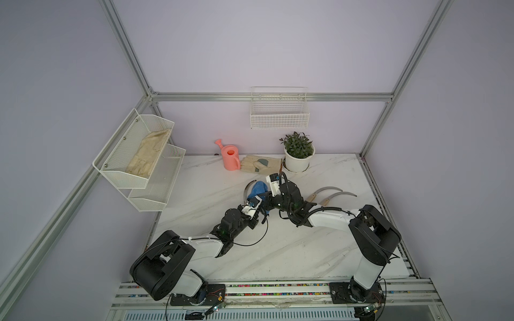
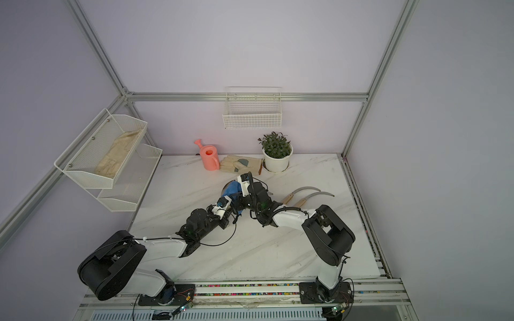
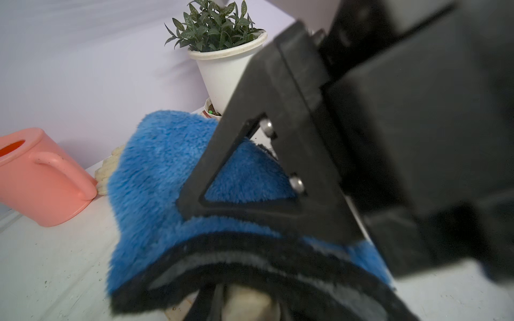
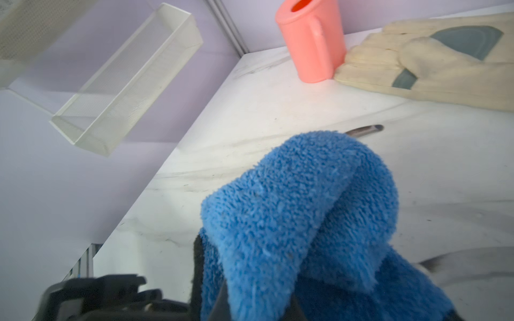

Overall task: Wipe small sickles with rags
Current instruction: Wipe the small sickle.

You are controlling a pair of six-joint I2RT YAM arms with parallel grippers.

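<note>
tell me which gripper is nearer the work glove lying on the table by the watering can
Right. The right gripper, shut on the blue rag, sits just short of the glove; the left gripper is farther off, on the rag's far side from the glove.

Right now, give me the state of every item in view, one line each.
right gripper: shut on the blue rag
left gripper: shut on the held sickle's handle
held sickle: blue rag folded over its blade
spare sickles: lying flat, side by side, untouched
watering can: upright
potted plant: upright
table glove: lying flat
shelf glove: in the upper bin
wire basket: hanging on the back wall
</note>
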